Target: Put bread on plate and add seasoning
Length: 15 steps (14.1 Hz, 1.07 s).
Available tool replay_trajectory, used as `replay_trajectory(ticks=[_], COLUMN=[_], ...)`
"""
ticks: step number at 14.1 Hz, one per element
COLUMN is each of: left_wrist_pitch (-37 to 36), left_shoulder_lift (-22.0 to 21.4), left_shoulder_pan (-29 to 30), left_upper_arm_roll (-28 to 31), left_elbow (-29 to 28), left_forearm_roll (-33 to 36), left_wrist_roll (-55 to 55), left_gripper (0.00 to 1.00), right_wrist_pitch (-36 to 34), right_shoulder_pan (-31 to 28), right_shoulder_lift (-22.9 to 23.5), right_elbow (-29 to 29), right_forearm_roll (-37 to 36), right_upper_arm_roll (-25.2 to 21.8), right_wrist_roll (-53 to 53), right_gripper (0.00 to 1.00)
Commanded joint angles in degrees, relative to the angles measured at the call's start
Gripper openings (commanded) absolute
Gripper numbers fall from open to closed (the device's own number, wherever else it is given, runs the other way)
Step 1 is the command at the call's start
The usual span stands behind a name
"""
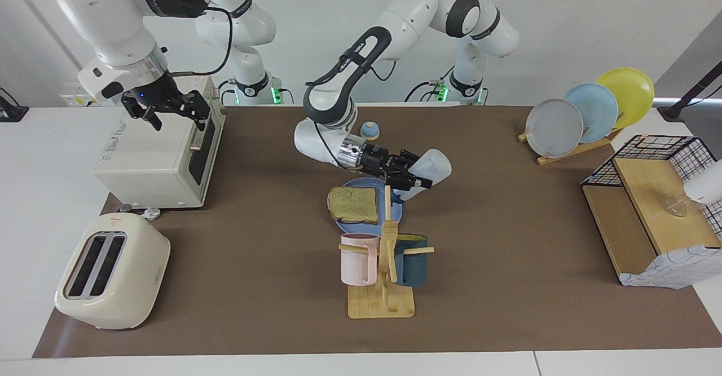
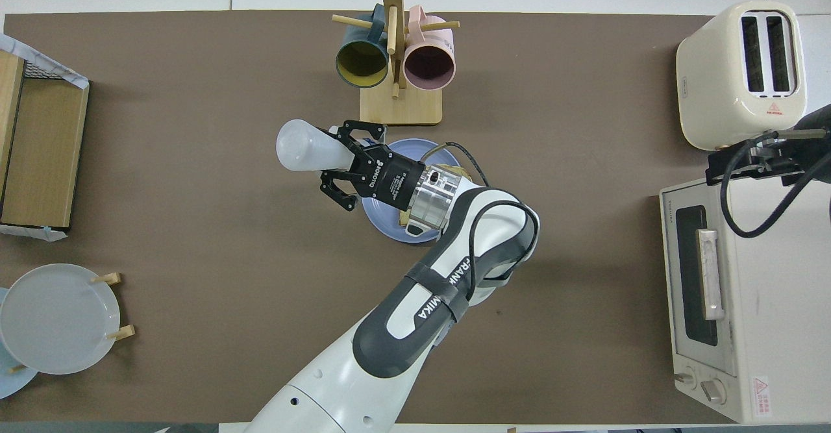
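The bread (image 1: 352, 204) lies flat on the round blue plate (image 1: 350, 227) mid-table, just nearer to the robots than the mug rack. My left gripper (image 1: 414, 181) is shut on the seasoning bottle (image 1: 434, 164), which is tilted with its cap end down over the plate's edge toward the left arm's end. In the overhead view the left gripper (image 2: 347, 160) and the seasoning bottle (image 2: 298, 152) cover part of the plate (image 2: 383, 215), and the arm hides most of the bread. My right gripper (image 1: 169, 111) hangs open above the toaster oven (image 1: 158, 156) and holds nothing.
A wooden mug rack (image 1: 381, 263) with a pink and a dark blue mug stands close to the plate. A small blue-domed bell (image 1: 369, 131) sits nearer the robots. A toaster (image 1: 113, 271), a rack of upright plates (image 1: 586, 111) and a wire-sided wooden shelf (image 1: 648, 207) line the table's ends.
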Motion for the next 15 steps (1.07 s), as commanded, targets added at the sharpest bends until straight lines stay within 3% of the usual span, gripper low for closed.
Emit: replay_trajectory(ticks=[1,9,13,15], left_wrist_pitch=[0.82,-4.27,-3.58,-1.48], left_shoulder_lift=[0.85,0.76,0.85,1.2], left_shoulder_pan=[0.55,-8.24,-6.84,-2.99], left_upper_arm_roll=[-0.09,-0.36,-0.18,-0.09], left_elbow=[1.19,2.77,2.6,2.51], left_forearm_roll=[1.65,-0.98,-0.72,-0.28], left_wrist_roll=[0.03,0.21,0.12,-0.05], left_gripper=[0.0,0.0,0.0,0.0], right_wrist_pitch=[-0.23,-0.23,-0.32,-0.23], right_shoulder_pan=[-0.57,-0.57,-0.57,-0.57], right_shoulder_lift=[-0.39,-0.39,-0.39,-0.39], right_elbow=[0.12,0.12,0.12,0.12], right_forearm_roll=[1.14,1.14,1.14,1.14], right_upper_arm_roll=[0.24,0.24,0.24,0.24], right_wrist_roll=[-1.22,-1.22,-1.22,-1.22], right_gripper=[1.0,1.0,1.0,1.0])
